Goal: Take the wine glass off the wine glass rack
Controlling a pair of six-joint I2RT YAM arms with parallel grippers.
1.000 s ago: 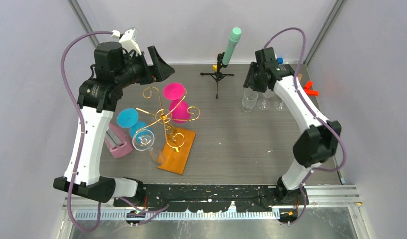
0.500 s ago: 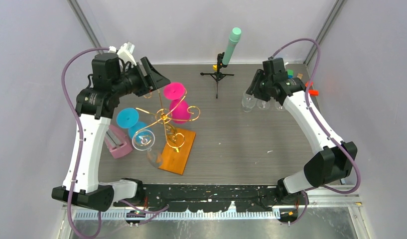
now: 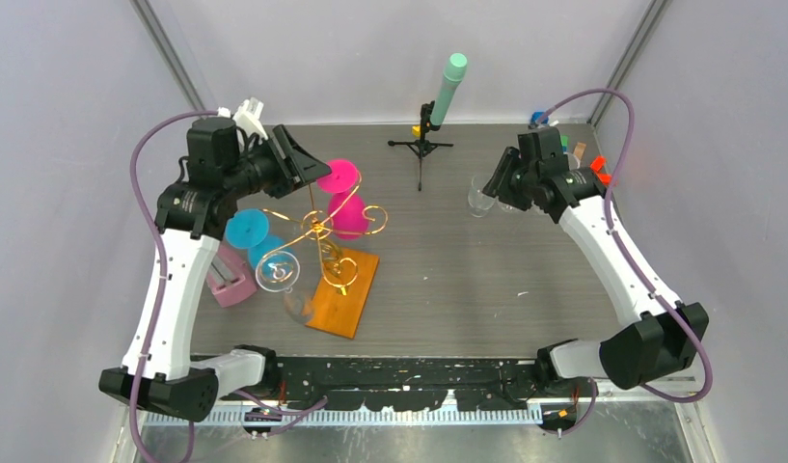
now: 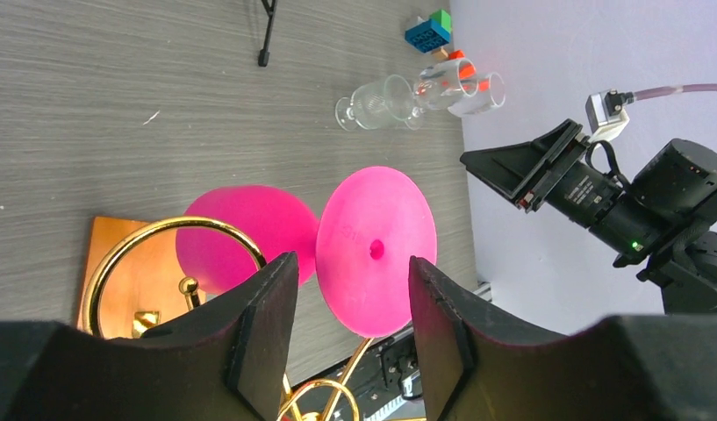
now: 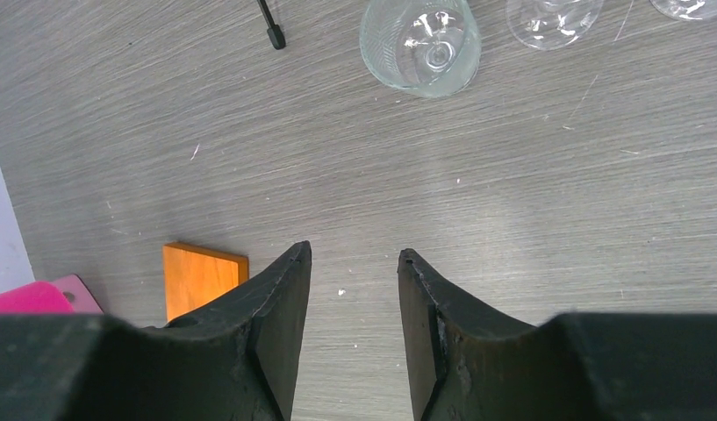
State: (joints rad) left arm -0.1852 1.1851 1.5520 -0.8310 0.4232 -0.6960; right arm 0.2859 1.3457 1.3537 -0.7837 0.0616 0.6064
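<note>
The wine glass rack [image 3: 317,231] is gold wire on an orange base [image 3: 349,294], left of centre. A pink wine glass hangs on it upside down, its round foot [image 3: 339,177] above its bowl [image 3: 349,215]. A blue glass [image 3: 245,229] and a clear glass [image 3: 277,272] hang on other arms. My left gripper [image 3: 311,170] is open just left of the pink foot. In the left wrist view the pink foot [image 4: 376,250] lies just beyond the open left gripper [image 4: 353,274], not touched. My right gripper [image 3: 493,185] is open and empty over the table, as the right wrist view [image 5: 354,256] shows.
A black tripod with a mint-green cylinder [image 3: 446,89] stands at the back centre. Several clear glasses [image 3: 480,200] [image 5: 420,42] stand on the table under the right gripper. A pink block [image 3: 228,277] lies left of the rack. Small coloured blocks [image 3: 599,175] sit at the far right.
My left gripper has come down and nearer, up to the pink glass's foot. My right arm has swung its elbow right and nearer, and its gripper has shifted slightly near the clear glasses.
</note>
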